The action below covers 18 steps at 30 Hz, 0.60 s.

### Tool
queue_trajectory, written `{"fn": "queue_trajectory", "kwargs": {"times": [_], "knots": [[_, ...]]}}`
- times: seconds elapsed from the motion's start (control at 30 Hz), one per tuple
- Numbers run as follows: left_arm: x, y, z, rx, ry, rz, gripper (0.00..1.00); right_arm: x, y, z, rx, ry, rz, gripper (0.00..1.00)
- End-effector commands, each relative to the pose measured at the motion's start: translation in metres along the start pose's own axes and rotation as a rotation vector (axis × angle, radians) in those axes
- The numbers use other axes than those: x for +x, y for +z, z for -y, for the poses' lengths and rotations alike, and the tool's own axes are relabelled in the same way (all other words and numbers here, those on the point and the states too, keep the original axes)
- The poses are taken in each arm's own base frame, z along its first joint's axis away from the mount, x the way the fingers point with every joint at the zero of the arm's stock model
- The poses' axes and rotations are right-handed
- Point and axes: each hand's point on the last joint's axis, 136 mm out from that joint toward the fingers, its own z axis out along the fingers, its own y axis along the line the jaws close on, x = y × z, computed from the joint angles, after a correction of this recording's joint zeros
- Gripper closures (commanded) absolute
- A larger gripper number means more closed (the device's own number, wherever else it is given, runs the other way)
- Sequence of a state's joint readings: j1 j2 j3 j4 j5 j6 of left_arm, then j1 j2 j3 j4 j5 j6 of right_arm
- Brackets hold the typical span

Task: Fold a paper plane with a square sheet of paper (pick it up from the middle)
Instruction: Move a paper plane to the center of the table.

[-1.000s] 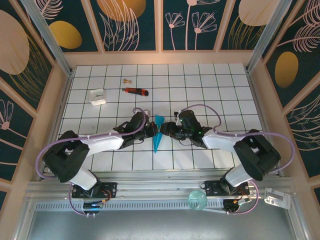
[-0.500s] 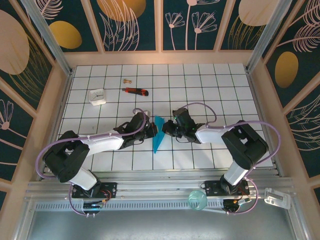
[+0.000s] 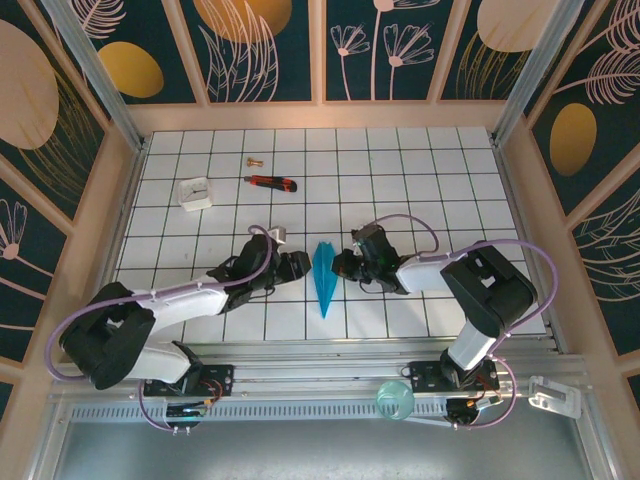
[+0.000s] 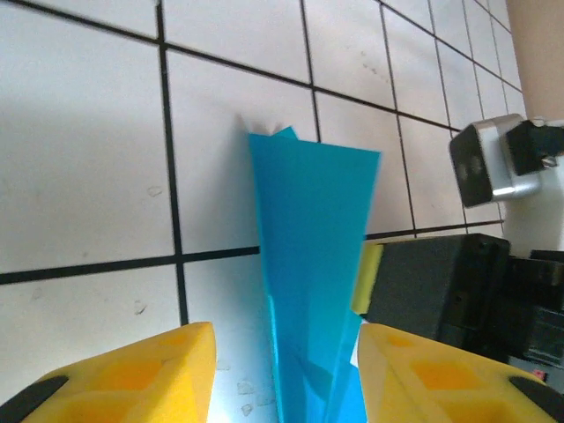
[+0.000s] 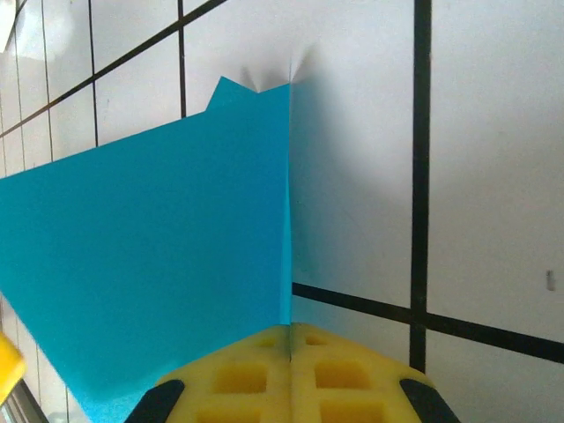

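left hand (image 3: 302, 266) spread | right hand (image 3: 338, 267) clamped on paper plane (image 3: 323, 282)

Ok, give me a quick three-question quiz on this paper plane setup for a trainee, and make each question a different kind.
1. True or false: the left gripper has its jaws shut.
2. In the top view, the sharp point of the paper plane faces: A) the far wall, B) the near edge of the table, C) the white block.
3. Name the red-and-black tool lying on the far part of the table, left of centre.

Key
1. False: its fingers stand apart, with the plane beyond them.
2. B.
3. The utility knife.
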<state>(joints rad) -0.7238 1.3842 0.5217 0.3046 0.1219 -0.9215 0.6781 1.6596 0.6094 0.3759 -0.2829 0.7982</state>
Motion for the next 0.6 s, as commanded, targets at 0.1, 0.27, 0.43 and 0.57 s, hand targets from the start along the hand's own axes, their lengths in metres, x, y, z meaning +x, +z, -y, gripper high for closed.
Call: {"fn": "queue_trajectory", "kwargs": {"times": [0.1, 0.27, 0.43, 0.57], "knots": [[0.017, 0.016, 0.007, 0.11, -0.116, -0.09, 0.55, 0.0, 0.003, 0.006, -0.017, 0.013, 0.005, 1.0], [0.021, 0.026, 0.017, 0.159, -0.126, -0.132, 0.52, 0.001, 0.004, 0.008, -0.011, 0.014, 0.004, 1.0], [0.024, 0.041, 0.015, 0.142, -0.102, -0.166, 0.51, 0.002, 0.005, 0.009, -0.01, 0.014, 0.001, 1.0], [0.023, 0.05, 0.013, 0.129, -0.101, -0.172, 0.57, 0.003, 0.005, 0.01, -0.007, 0.016, -0.003, 1.0]]}}
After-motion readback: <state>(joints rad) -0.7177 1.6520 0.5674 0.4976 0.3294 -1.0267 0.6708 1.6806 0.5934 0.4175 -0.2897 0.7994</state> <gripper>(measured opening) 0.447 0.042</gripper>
